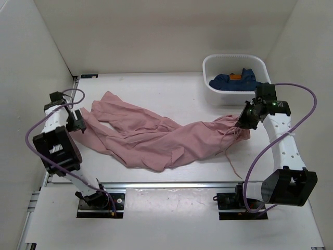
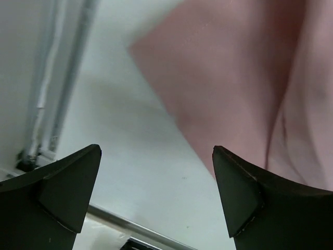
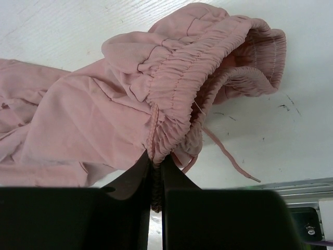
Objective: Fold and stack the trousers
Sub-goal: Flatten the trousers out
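Gripping the waistband of the trousers (image 1: 156,138) w/ my right hand (image 3: 155,165), clamped on the elastic just in front of the tub (image 1: 234,55). Rest of the fabric sprawls crumpled across the desk (image 1: 156,88), leftward from the tub. Left hand (image 2: 156,177) is open by the leg ends, well apart from it.

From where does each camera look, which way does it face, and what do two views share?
Top external: above and behind the arms, facing down at the table; both arms, the trousers and bin show.
Left wrist: on the left arm, looking past the open left pincer at an edge of the trousers.
Right wrist: on the right arm, looking past the right pincer shut on the waistband.
Shared: all three show the pink trousers.
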Available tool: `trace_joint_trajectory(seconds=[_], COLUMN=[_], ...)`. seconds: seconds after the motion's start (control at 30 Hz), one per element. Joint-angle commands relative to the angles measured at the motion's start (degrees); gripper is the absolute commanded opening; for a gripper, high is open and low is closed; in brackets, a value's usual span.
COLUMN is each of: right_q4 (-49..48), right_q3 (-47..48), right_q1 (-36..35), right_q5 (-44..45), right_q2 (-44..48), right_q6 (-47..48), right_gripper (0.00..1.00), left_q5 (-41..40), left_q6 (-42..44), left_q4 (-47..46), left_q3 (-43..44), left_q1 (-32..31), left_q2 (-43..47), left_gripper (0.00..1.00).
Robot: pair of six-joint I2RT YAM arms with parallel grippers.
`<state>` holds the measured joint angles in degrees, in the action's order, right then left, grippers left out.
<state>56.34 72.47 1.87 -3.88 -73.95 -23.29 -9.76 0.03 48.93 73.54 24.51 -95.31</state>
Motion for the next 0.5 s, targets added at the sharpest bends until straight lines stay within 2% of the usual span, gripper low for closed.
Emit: trace_joint_trajectory(seconds=[0.0,0.23,0.37,0.4,0.43,0.47], right_q4=[-1.67,-2.20,-2.20,-2.20,-2.20,-2.20], right_q3=[0.31,-2.67,-4.18,-4.70,-4.70,-4.70], right_q1=[0.24,0.24,1.46,1.47,1.47,2.08], right_q5=[0.72,0.71,1.24,1.24,1.24,1.24], right_q2=[1.44,0.30,0.30,0.30,0.30,0.30], right_q6=[1.67,1.14,1.14,1.14,1.14,1.14], right_gripper=[0.00,0.00,0.00,0.00,0.00,0.00], left_q5=[3.96,4.05,8.61,9.57,10.54,12.03], left_q6=[-0.03,-0.03,-0.03,-0.03,-0.03,-0.03], left_q4=[-4.81,-9.19,-9.73,-9.73,-9.73,-9.73], left_q3=[-1.64,3.45,4.07,3.46,2.58,2.05], left_q1=[0.89,2.03,2.03,2.03,2.03,2.03], left_q2=[-4.08,-14.72,-17.63,-18.24,-18.25,-18.25], left_gripper=[1.00,1.00,1.00,0.93,0.81,0.63])
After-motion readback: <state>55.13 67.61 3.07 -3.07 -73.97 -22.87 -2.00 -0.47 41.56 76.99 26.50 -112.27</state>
